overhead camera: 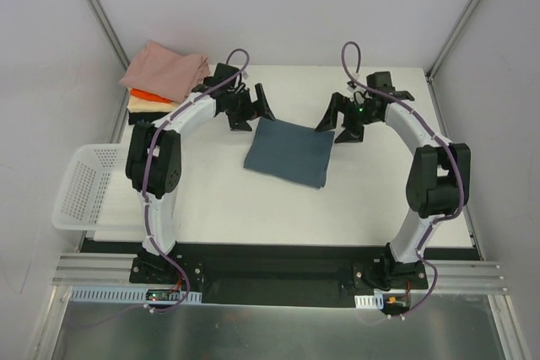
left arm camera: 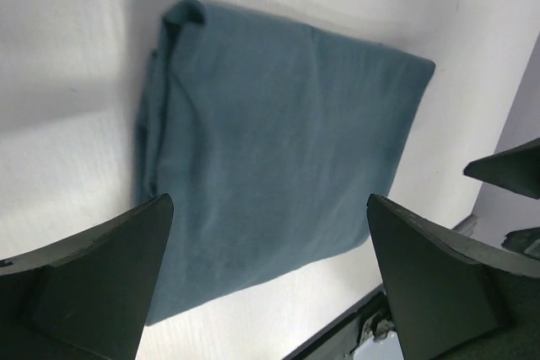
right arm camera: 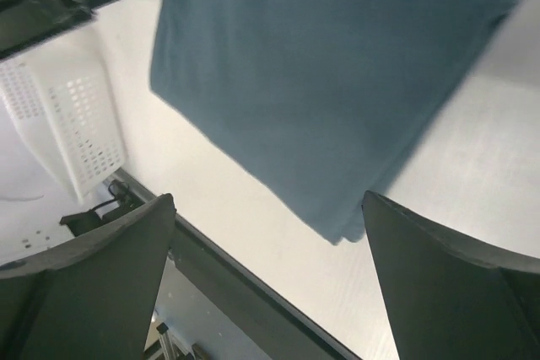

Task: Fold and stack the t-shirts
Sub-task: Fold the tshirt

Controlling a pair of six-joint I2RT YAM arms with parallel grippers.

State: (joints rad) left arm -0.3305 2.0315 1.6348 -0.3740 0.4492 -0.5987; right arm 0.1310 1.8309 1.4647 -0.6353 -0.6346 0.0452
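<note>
Wide-spread fingers [left arm camera: 93, 284] of left hand [overhead camera: 253, 114], nothing held; right hand [overhead camera: 337, 126] likewise wide and bare. Folded blue t-shirt [overhead camera: 289, 152] lies flat mid-worktop [overhead camera: 337, 208], between both hands, just on their near side. Looks nearly square, so long axis hard to call. At far left sits stack of folded shirts [overhead camera: 164, 77]; left arm is nearer, likely the carrier.

Soft, matt slate-blue cloth tee [overhead camera: 288, 153], faintly creased, on smooth matt white bench [overhead camera: 380, 200]; perforated white plastic basket [overhead camera: 83, 185] at the frame's left; matt black left gripper [left arm camera: 268, 208].
</note>
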